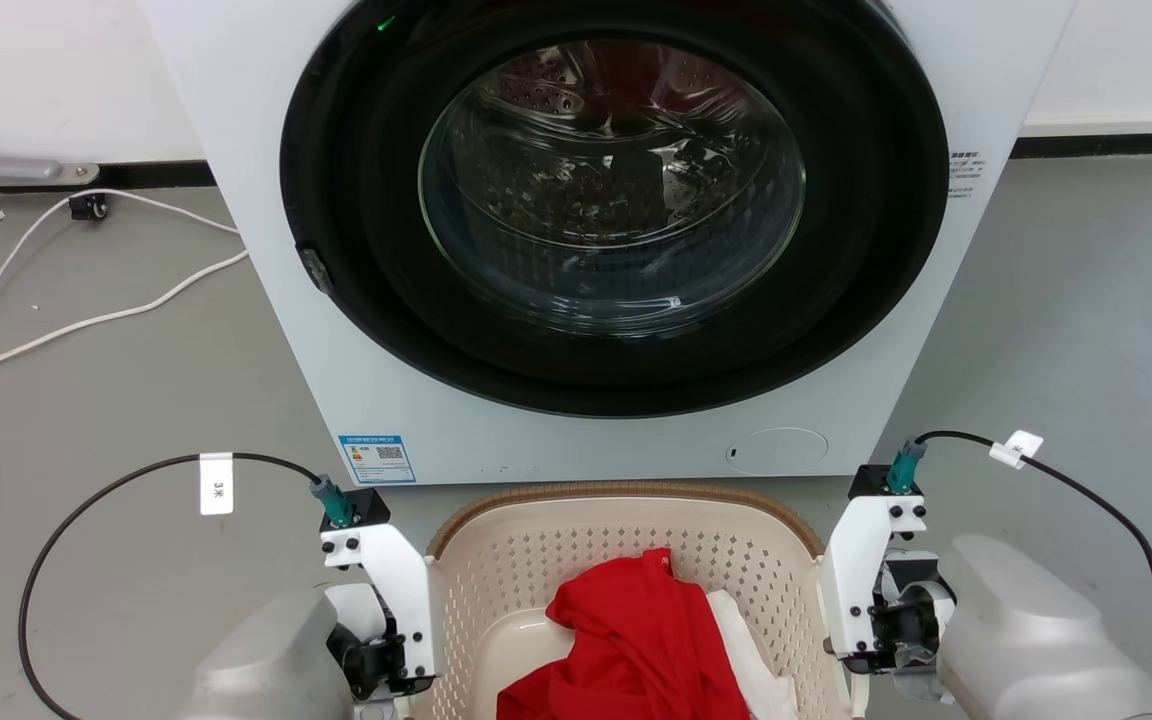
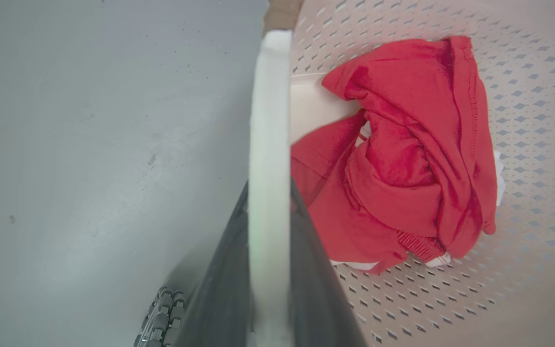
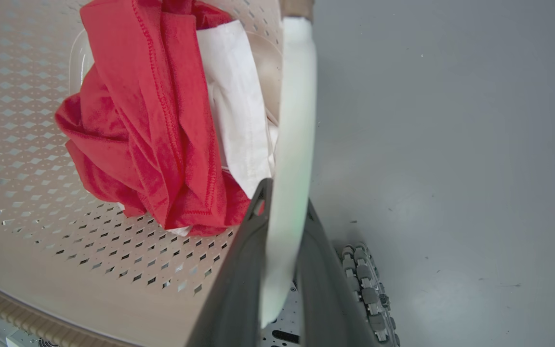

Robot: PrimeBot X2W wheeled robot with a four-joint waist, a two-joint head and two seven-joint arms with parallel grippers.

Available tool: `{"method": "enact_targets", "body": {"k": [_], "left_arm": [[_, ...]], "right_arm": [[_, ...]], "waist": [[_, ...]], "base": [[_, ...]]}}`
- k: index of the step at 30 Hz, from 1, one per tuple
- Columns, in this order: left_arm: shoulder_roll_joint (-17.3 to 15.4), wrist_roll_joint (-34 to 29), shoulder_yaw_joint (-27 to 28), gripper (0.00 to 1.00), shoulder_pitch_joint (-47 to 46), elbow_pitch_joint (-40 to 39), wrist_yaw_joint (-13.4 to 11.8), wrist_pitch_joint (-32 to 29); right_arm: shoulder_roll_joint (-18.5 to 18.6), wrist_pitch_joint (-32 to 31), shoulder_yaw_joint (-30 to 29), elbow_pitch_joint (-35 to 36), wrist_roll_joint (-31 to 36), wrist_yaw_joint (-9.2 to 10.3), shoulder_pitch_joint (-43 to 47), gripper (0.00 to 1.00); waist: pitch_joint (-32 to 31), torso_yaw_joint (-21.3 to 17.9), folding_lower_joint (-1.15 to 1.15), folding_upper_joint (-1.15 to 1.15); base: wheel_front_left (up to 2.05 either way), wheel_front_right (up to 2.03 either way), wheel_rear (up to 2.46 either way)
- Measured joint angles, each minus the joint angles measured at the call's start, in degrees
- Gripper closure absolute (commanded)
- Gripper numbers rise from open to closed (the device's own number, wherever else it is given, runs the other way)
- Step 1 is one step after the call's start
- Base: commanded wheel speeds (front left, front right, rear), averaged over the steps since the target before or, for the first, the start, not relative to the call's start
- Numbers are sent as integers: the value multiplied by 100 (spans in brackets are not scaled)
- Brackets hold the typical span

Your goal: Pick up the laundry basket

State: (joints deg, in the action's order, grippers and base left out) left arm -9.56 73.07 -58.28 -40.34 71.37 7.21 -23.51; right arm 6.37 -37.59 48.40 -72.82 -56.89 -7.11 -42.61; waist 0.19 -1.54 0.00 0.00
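The left claw [image 2: 269,189] is closed narrow on the laundry basket [image 1: 536,565]. Its two dark fingers [image 2: 229,270] press either side of the white left handle [image 2: 270,115], which runs straight up between them in the left wrist view. The right claw [image 3: 284,193] grips the same way, its fingers [image 3: 239,279] pinching the white right handle [image 3: 297,96].

The basket hangs or sits between the two claws, and whether it is clear of the floor [image 1: 86,430] I cannot tell. Its brown rim [image 1: 626,490] curves across just ahead of both wrists.

Inside the basket, on the inner side of each claw, lies a crumpled red garment [image 1: 636,640]. It is close beside the left claw's inner finger and just touches the inner finger of the right claw. A white cloth [image 3: 236,111] is tucked under it on the right claw's side.

On the outer side of each claw is bare grey floor, with a small roller wheel [image 3: 364,279] low near the right fingers.

Beyond both claws, past the far rim, stands a white washing machine [image 1: 556,445] with its round glass door [image 1: 611,190] shut. A white cord [image 1: 86,322] trails on the floor off to the left claw's outer side.
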Motion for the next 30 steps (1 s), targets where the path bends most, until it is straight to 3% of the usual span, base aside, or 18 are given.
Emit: {"method": "enact_targets", "body": {"k": [30], "left_arm": [[-12,94,-111,100,-19,7,0,1]], "right_arm": [[7,22,103,-23,-138,0,1,100]], "waist": [[8,18,0,0]], "base": [[0,0,0]]}}
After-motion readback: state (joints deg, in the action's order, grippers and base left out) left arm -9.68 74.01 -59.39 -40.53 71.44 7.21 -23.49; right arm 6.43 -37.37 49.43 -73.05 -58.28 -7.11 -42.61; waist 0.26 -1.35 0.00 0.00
